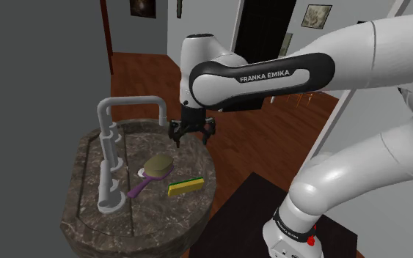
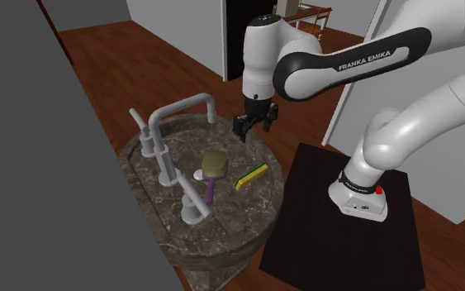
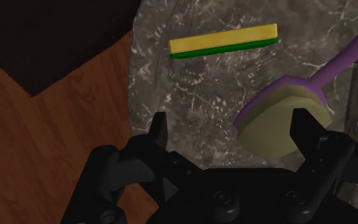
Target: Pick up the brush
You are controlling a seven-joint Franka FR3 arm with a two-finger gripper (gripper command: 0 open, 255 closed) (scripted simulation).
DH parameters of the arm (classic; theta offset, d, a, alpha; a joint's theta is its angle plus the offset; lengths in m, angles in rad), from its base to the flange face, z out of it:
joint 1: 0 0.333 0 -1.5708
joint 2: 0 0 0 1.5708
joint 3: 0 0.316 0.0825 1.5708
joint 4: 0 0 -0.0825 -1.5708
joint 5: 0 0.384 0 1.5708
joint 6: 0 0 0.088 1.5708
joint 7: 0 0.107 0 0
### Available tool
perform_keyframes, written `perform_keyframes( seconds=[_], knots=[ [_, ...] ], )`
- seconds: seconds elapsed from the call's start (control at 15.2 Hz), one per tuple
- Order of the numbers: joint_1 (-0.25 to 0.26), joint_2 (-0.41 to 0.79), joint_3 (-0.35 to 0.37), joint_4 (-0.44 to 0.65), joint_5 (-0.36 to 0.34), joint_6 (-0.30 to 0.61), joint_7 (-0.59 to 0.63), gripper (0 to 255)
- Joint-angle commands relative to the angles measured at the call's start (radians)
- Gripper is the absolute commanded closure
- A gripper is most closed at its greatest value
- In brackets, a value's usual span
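The black two-finger gripper (image 1: pixel 191 138) is held open above the dark marbled stone basin (image 1: pixel 78 172); the purple-handled, olive-headed brush (image 1: pixel 152 172) lies inside, beside the yellow-green sponge (image 1: pixel 185 186). The jaws should be centred across the handle before descent.

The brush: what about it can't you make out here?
- Wrist view: the brush's purple handle runs off the picture's edge, and one black finger covers part of its head.
- Shoulder view: the brush's underside lies against the basin, hidden.
- Second exterior view: a small white thing beside the brush is too small to name.
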Motion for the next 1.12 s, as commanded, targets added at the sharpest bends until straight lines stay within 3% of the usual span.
perform_keyframes(
  seconds=[0.0,0.33,0.59,0.92,1.06],
  knots=[
    [-0.021,0.076,0.055,0.019,-0.001,0.048,0.107,0],
    [-0.081,0.292,0.171,0.096,-0.065,0.15,0.374,0],
    [-0.104,0.496,0.225,0.183,-0.181,0.214,0.611,0],
    [-0.053,0.752,0.196,0.322,-0.341,0.254,0.89,0],
    [-0.033,0.802,0.176,0.346,-0.368,0.268,0.936,0]
  ],
)
